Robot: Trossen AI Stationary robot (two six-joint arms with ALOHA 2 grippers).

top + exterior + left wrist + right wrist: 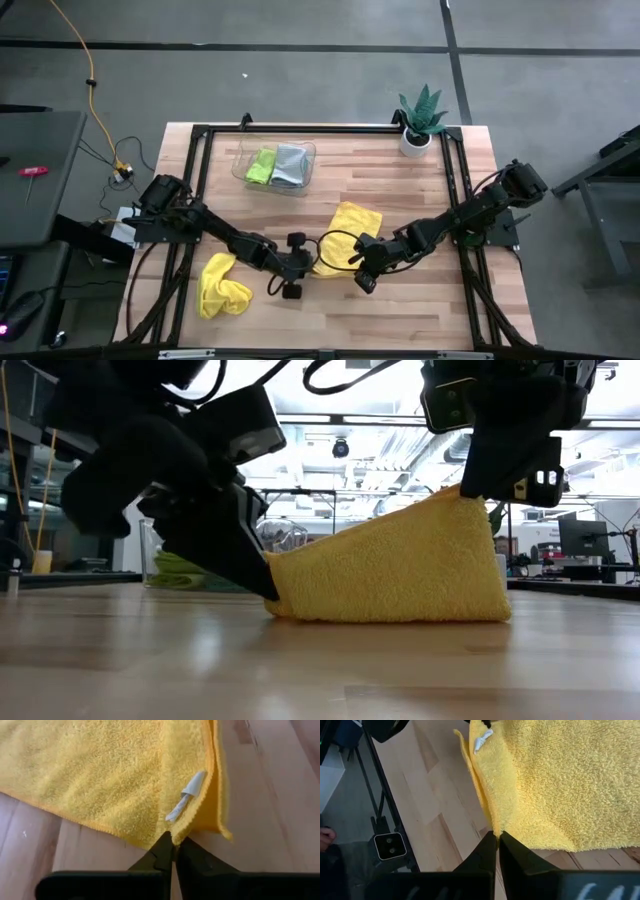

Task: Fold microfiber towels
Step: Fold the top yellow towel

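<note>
A yellow microfiber towel (352,225) lies mid-table, doubled over, with a white tag (187,797) near one edge. My left gripper (316,264) is shut on its low near corner. My right gripper (360,271) is shut on a higher corner, so the towel rises as a slanted sheet (400,570) with its bottom edge on the table. A second yellow towel (222,285) lies crumpled at the near left. A lime green towel (262,165) and a grey towel (290,165) lie in a clear tray. My left gripper pinches the towel's hemmed corner (172,831) just below the tag, between its two fingertips, seemingly more than one layer. The fingers (245,565) slant down from the table's left. That corner sits at table height. My right gripper pinches the towel's edge at a fold (495,827) between its two fingertips. It comes from above, slanting down from the table's right. The held corner (470,495) is lifted clear, and the cloth slopes down from it to the table.
The clear plastic tray (240,172) stands at the far middle-left. A potted plant (420,122) stands at the far right corner. Black frame rails (196,170) run along the table's sides. Bare wood lies near the front edge.
</note>
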